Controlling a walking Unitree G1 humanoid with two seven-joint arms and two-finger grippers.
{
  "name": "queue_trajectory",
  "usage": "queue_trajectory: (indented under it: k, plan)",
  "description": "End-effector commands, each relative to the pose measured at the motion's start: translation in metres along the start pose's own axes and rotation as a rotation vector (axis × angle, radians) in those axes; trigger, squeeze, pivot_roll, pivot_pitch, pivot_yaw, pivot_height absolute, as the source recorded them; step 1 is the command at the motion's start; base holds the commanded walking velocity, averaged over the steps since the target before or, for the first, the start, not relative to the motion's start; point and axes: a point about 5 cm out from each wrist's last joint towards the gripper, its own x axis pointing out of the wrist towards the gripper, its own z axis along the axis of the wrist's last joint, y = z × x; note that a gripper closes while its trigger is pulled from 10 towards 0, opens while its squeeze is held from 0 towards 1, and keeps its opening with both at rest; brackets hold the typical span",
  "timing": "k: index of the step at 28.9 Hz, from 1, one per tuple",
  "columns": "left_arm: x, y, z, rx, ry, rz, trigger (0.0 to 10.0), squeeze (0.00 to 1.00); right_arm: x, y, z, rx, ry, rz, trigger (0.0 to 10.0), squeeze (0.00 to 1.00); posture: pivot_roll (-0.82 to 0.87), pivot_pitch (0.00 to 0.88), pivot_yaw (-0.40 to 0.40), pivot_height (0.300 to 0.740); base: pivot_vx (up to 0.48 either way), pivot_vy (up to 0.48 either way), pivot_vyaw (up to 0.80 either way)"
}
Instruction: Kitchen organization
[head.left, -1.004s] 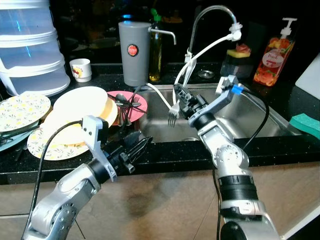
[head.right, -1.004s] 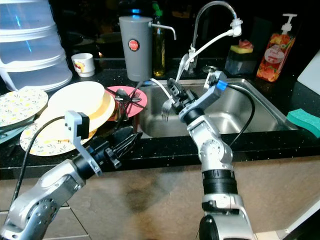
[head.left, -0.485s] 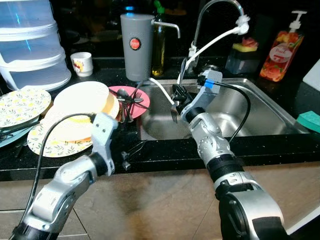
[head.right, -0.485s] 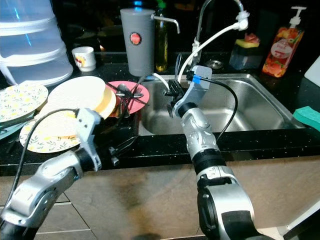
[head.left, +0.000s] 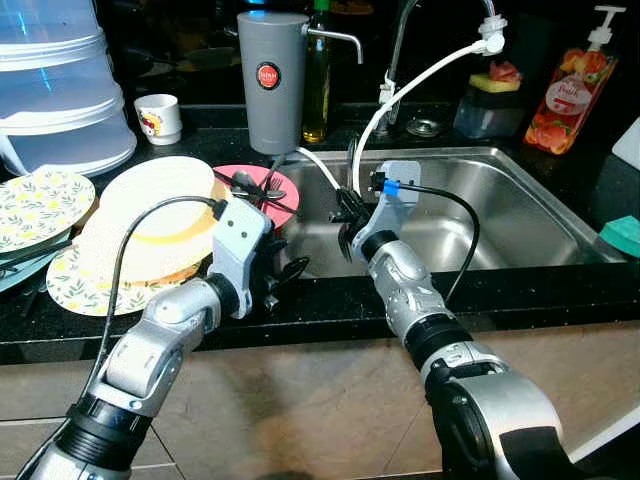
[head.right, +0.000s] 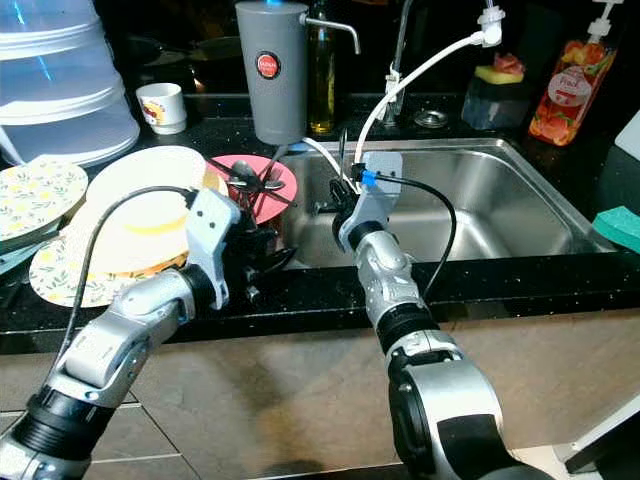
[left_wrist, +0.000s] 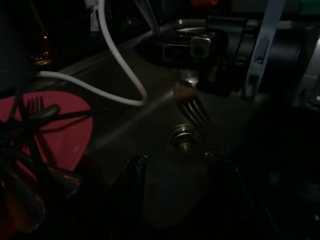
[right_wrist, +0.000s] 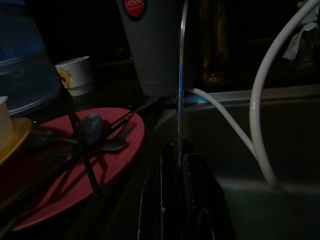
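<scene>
— Where's the fork (left_wrist: 194, 109)?
— Clamped in the right gripper (head.left: 346, 222), over the left end of the steel sink (head.left: 520, 215), tines down above the drain (left_wrist: 184, 137), handle rising past the closed black fingers (right_wrist: 172, 200).
— And the containers?
— Pink plate (head.left: 262, 196) just left of the sink, piled with dark spoons and forks (right_wrist: 95, 135). Cream plates (head.left: 160, 215) stacked beside it, floral plates (head.left: 40, 205) further left. Small white cup (head.left: 159, 118) and grey canister (head.left: 270, 80) behind.
— Left gripper (head.left: 283, 277)?
— At the counter's front edge, near the pink plate. Fingers (left_wrist: 132, 175) spread apart, holding nothing, pointing into the sink toward the fork.
</scene>
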Motion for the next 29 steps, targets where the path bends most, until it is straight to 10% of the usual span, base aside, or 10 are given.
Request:
queue_trajectory:
  k: [1, 2, 5, 6, 7, 17, 18, 29]
  plan:
    - [0.001, 0.003, 0.0, 0.023, 0.008, 0.018, 10.0, 0.0, 0.0, -0.003, 0.001, -0.008, 0.0, -0.01, 10.0, 0.66, 0.11, 0.089, -0.009, 0.74, 0.0, 0.0, 0.0]
    - [0.002, 0.004, -0.001, 0.023, 0.01, 0.021, 10.0, 0.0, 0.0, -0.004, 0.001, -0.013, 0.003, -0.017, 10.0, 0.86, 0.1, 0.085, -0.01, 0.74, 0.0, 0.0, 0.0]
    - [0.002, 0.005, -0.001, 0.025, 0.008, 0.041, 10.0, 0.0, 0.001, -0.007, 0.001, -0.07, 0.032, -0.042, 10.0, 1.0, 0.1, 0.078, -0.011, 0.74, 0.0, 0.0, 0.0]
    - [0.001, 0.006, -0.001, 0.026, 0.005, 0.052, 10.0, 0.0, 0.001, -0.007, 0.0, -0.09, 0.04, -0.051, 10.0, 0.35, 0.1, 0.072, -0.011, 0.74, 0.0, 0.0, 0.0]
    - [0.002, 0.008, -0.001, 0.023, 0.002, 0.068, 10.0, 0.0, 0.001, -0.008, 0.001, -0.103, 0.042, -0.064, 10.0, 0.0, 0.1, 0.065, -0.012, 0.74, 0.0, 0.0, 0.0]
    - [0.001, 0.024, 0.018, 0.135, -0.045, 0.182, 10.0, 0.0, 0.004, -0.009, 0.01, -0.061, -0.008, -0.047, 10.0, 0.0, 0.09, 0.03, -0.022, 0.74, 0.0, 0.0, 0.0]
    - [-0.001, 0.031, 0.026, 0.206, -0.05, 0.214, 10.0, 1.0, 0.004, -0.008, 0.012, -0.043, -0.026, -0.03, 10.0, 0.0, 0.09, 0.026, -0.024, 0.74, 0.0, 0.0, 0.0]
    - [-0.023, 0.063, 0.046, 0.438, 0.036, 0.378, 10.0, 1.0, -0.003, 0.013, 0.015, -0.034, -0.092, 0.157, 10.0, 0.0, 0.07, 0.011, -0.025, 0.74, 0.0, 0.0, 0.0]
